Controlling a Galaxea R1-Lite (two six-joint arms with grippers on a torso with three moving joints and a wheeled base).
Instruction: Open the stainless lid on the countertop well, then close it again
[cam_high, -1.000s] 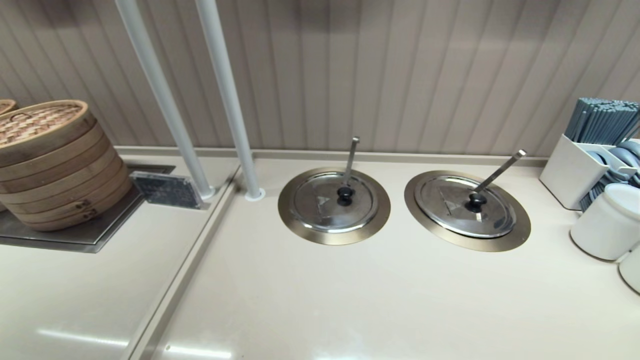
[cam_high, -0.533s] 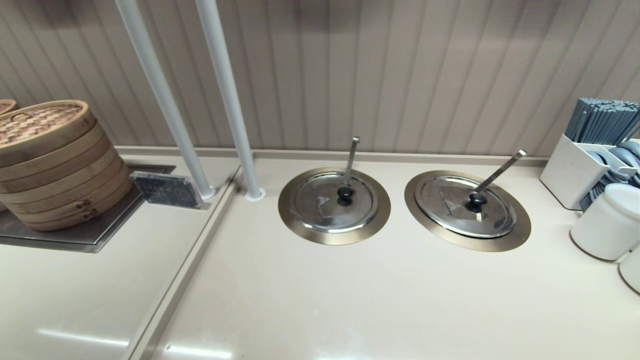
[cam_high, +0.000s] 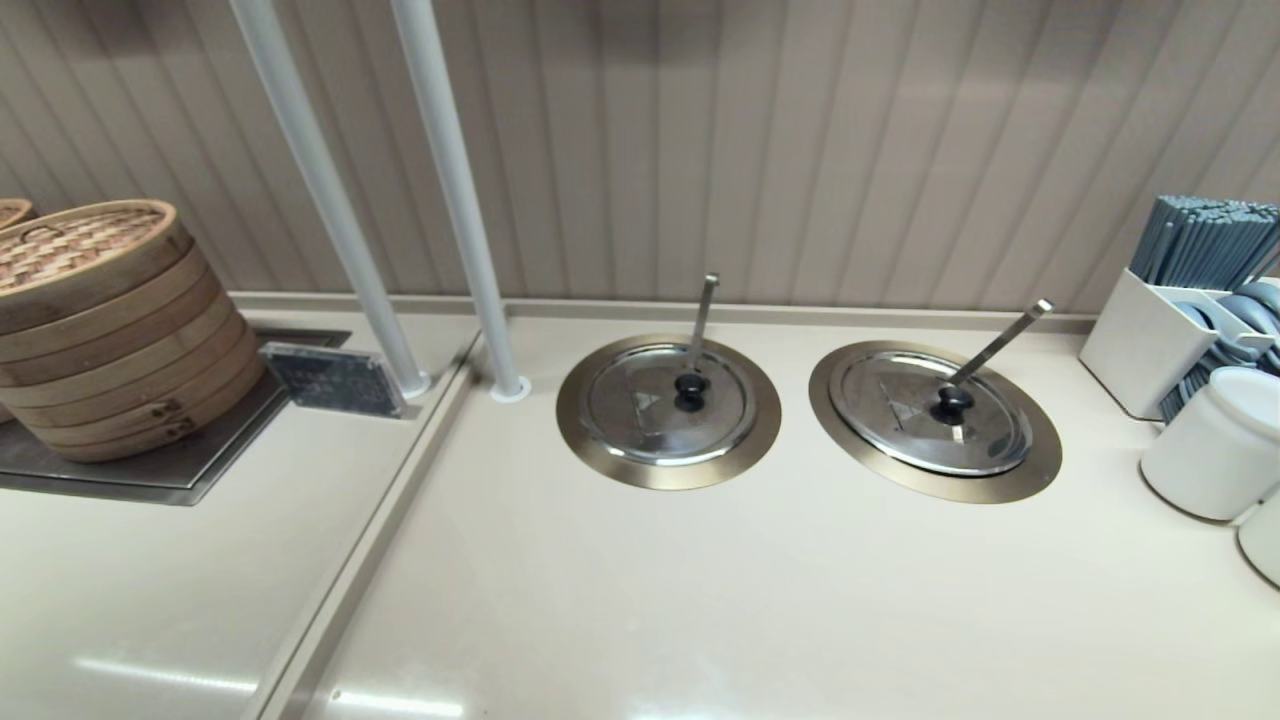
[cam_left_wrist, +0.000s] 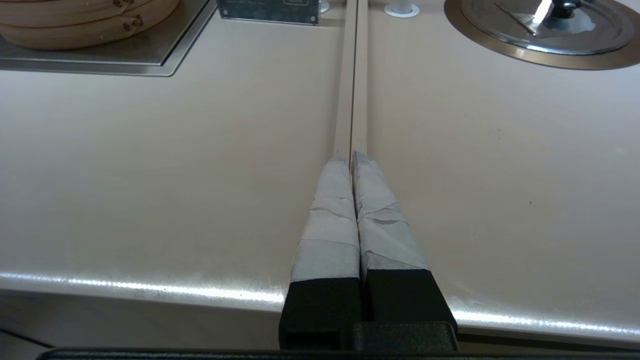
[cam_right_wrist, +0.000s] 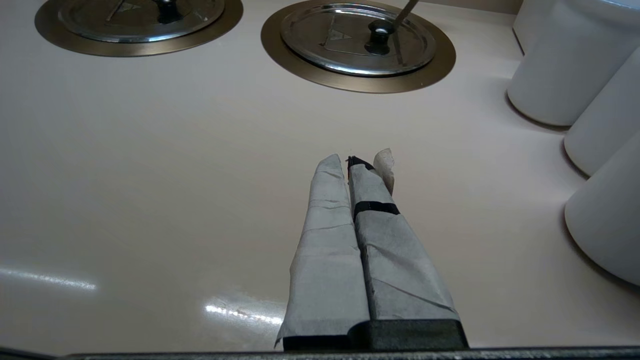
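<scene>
The stainless lid (cam_high: 905, 420) with its black knob (cam_high: 951, 404) lies flat on the countertop well, whose bronze rim ring (cam_high: 1030, 470) shows around it at the right; the slanted ladle handle (cam_high: 1000, 342) pokes out from under it. In the right wrist view the same lid (cam_right_wrist: 340, 47) sits far ahead of my right gripper (cam_right_wrist: 348, 161), which is shut and empty above bare counter. My left gripper (cam_left_wrist: 351, 157) is shut and empty over the counter seam near the front edge. Neither gripper appears in the head view.
A twin lid (cam_high: 640, 405) with a nearly vertical ladle handle (cam_high: 702, 315) sits to the left. White canisters (cam_high: 1210, 445) and a utensil holder (cam_high: 1150, 340) crowd the right edge. Bamboo steamers (cam_high: 110, 320), a small sign (cam_high: 335, 380) and two white poles (cam_high: 455, 190) stand at left.
</scene>
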